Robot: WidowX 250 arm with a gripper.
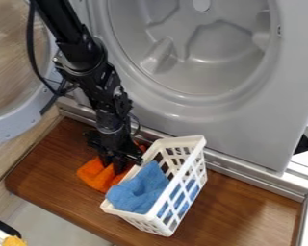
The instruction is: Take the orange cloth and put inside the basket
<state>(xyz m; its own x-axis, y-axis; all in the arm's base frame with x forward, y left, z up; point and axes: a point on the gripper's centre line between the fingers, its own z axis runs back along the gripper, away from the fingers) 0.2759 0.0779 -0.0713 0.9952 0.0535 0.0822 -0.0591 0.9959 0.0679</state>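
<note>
Orange cloth (94, 175) lies on the brown wooden board (50, 163), just beside the white basket (188, 140) and outside it, so the task's main part is undone. The black gripper (113, 166) is down at the cloth, its tip overlapping the fabric, which suggests the picking step is in hand. Whether its grip is loose or clamped on the fabric, I cannot tell. What is left, by my judgement, is to get a sure hold, lift the cloth clear of the basket's near side wall, carry it over the opening and let it drop in, next to the blue cloth (142, 189) inside. The orange cloth is bright, soft-looking and rumpled, bunched into uneven folds, part of it hidden behind the gripper; it spreads low and flat towards its outer edge.
</note>
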